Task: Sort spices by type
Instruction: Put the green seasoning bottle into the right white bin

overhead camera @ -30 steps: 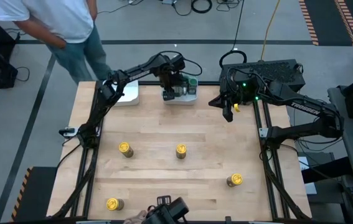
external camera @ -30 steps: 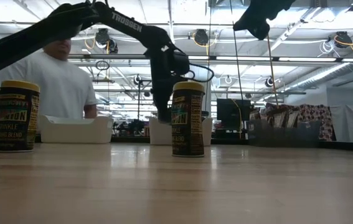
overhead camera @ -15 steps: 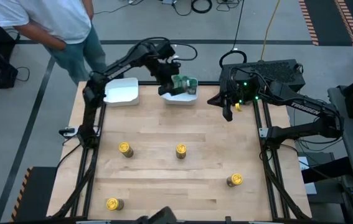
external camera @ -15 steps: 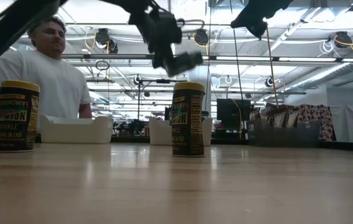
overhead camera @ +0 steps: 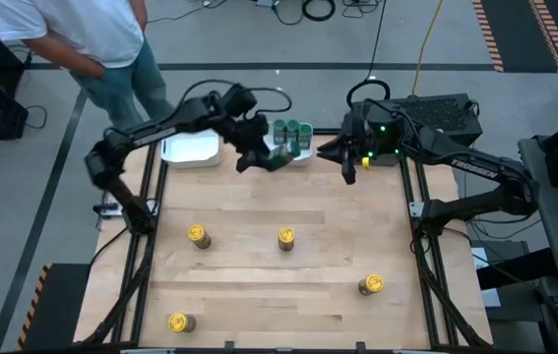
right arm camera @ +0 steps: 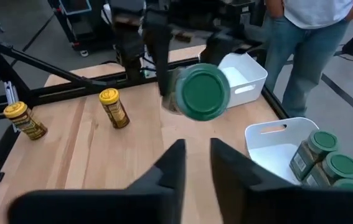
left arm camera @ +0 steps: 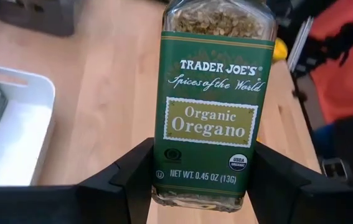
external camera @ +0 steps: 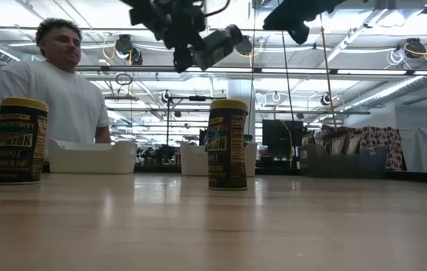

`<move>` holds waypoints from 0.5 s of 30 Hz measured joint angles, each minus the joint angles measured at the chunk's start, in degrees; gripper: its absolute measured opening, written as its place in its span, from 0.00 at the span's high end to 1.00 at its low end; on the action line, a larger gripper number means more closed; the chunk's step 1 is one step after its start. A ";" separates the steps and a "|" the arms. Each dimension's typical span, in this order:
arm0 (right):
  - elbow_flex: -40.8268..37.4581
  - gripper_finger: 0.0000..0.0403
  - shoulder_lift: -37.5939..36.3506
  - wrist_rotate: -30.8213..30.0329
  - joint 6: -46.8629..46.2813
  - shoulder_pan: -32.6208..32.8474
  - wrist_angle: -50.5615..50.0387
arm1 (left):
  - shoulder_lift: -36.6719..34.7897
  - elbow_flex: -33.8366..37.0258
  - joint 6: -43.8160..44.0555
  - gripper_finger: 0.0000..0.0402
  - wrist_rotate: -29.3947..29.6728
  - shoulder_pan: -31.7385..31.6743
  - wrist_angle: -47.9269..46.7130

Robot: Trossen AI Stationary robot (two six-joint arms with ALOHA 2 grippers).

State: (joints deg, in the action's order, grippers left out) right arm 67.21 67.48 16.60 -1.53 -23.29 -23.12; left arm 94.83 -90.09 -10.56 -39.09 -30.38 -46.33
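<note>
We hold an oregano jar clenched in the left jaws above the surface; our right jaws stand slightly parted, empty. Next it needs setting beside the green-lidded jars in their tray.

Two trays stand side by side at the desk's far edge: the left tray and the right tray holding three jars. Four jars stand scattered nearer the front.
</note>
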 joint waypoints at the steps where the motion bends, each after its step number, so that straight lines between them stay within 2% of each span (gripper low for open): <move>1: 0.00 0.81 0.31 0.00 -0.25 0.00 0.28 | -2.00 3.71 1.79 0.49 0.16 0.24 4.36; 6: -0.01 0.54 1.96 0.07 -2.91 0.00 2.19 | -10.91 21.45 13.72 0.49 4.64 1.72 32.08; 9: -0.02 0.36 4.07 0.20 -4.51 0.02 4.35 | -13.51 29.18 20.24 0.49 8.42 3.62 48.35; 12: -0.04 0.19 6.50 0.83 -4.10 0.04 9.44 | -13.47 33.41 24.64 0.49 12.27 5.79 59.37; 15: -0.04 0.09 8.34 3.11 -4.49 0.02 13.30 | -13.31 35.16 26.30 0.49 17.40 7.81 66.01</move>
State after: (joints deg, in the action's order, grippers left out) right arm 67.18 75.82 19.71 -6.02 -23.27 -9.83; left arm 81.53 -54.93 15.75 -21.69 -22.56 19.68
